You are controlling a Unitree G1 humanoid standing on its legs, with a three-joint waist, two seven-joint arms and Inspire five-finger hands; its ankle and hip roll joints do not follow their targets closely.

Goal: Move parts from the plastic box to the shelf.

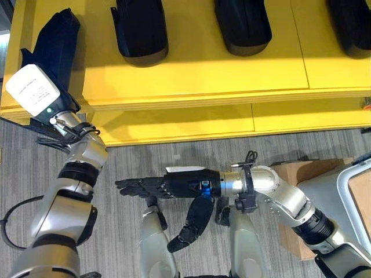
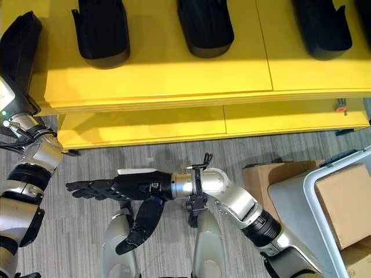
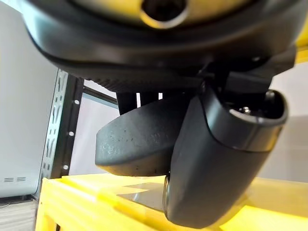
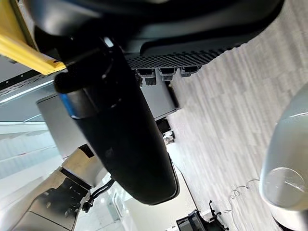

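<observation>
My left hand [image 1: 55, 52] is up at the left end of the yellow shelf [image 1: 197, 75]. In the left wrist view its thumb [image 3: 216, 163] and fingers are curled round a black moulded part [image 3: 134, 139], held just above the shelf top. Four more black parts [image 1: 142, 29] [image 1: 243, 23] [image 1: 351, 23] lie in a row along the shelf. My right hand [image 1: 168, 186] is stretched out low over the floor, fingers straight, thumb hanging down, holding nothing. The grey plastic box [image 2: 307, 191] stands at the lower right.
Cardboard boxes [image 2: 342, 202] sit inside the plastic box, and another cardboard box [image 1: 301, 174] stands on the floor beside it. A small red item [image 2: 340, 106] is at the shelf's front edge, far right. Grey striped floor [image 1: 174, 150] lies before the shelf.
</observation>
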